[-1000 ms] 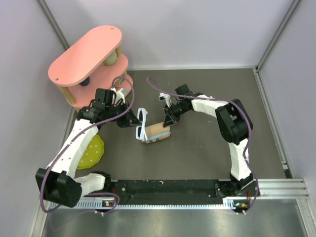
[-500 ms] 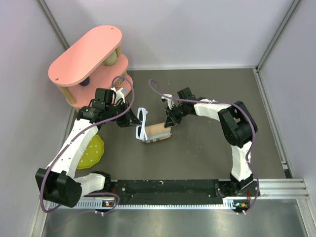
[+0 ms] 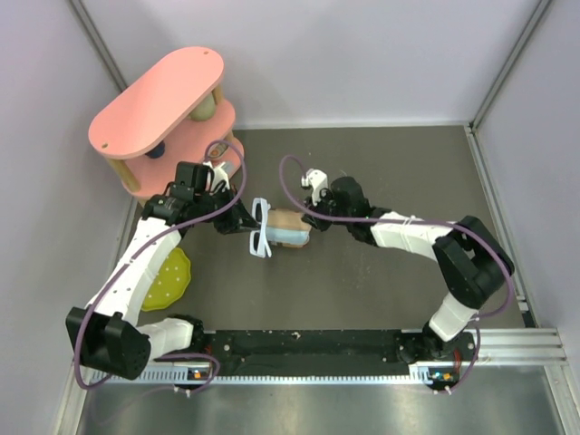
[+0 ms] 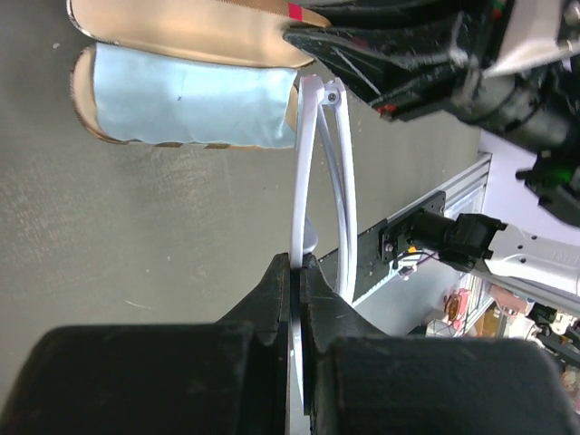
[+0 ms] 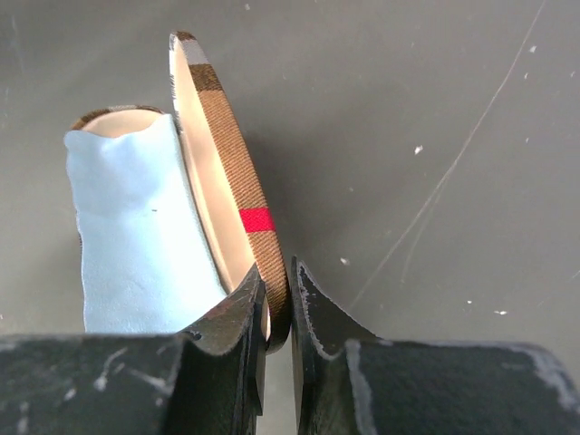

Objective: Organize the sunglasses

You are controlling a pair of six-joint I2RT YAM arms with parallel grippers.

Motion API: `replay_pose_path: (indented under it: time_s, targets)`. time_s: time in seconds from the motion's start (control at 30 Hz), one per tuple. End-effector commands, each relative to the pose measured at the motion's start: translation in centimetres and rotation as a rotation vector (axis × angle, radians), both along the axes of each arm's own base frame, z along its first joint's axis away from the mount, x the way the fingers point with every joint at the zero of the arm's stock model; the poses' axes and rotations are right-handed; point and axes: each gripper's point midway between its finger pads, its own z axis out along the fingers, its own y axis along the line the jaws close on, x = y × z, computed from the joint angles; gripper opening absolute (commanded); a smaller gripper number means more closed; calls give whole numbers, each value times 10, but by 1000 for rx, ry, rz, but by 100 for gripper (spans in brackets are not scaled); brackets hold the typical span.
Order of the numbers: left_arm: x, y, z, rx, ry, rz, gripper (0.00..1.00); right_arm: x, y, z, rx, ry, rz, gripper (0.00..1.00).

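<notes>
While the right gripper (image 5: 277,283) pinches the plaid case lid (image 5: 227,145) open, the left gripper (image 4: 297,272), clamped on the sunglasses (image 4: 306,172), likely must next lower them inside.

Bright, even overhead light, soft shadows; both wrist views blur at the near edge.

thin white sunglasses (image 3: 262,228), held, beside case (image 3: 288,219)

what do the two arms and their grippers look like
The left arm and right arm have white links, black joints and looping purple cables. The left gripper and right gripper have black, wedge-shaped fingers; the right's look scuffed.
</notes>
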Motion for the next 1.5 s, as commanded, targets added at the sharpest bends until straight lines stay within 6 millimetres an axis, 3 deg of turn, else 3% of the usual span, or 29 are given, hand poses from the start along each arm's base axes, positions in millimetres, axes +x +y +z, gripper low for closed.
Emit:
replay_pose_path:
  time_s: [0.0, 0.17, 0.33, 0.5, 0.7, 0.87, 1.2, 1.47]
  targets:
    - [10, 3, -1, 8, 9, 46, 0, 18, 9, 59, 90, -244, -238, 0]
    - [22, 12, -14, 66, 33, 125, 0, 5, 18, 55, 86, -268, -374, 0]
    - [25, 27, -28, 141, 68, 219, 0, 9, -2, 48, -17, -314, -615, 0]
    - [27, 34, -44, 180, 116, 276, 0, 6, 0, 39, -119, -334, -746, 0]
    - [44, 37, -66, 222, 167, 327, 0, -4, 12, 18, -208, -314, -824, 0]
    - [59, 40, -83, 262, 184, 364, 0, -3, 10, 10, -227, -295, -893, 0]
    - [86, 19, -109, 257, 234, 372, 0, -6, 18, -2, -226, -236, -884, 0]
    - [98, 13, -109, 245, 222, 366, 0, -17, 38, -14, -188, -143, -762, 29]
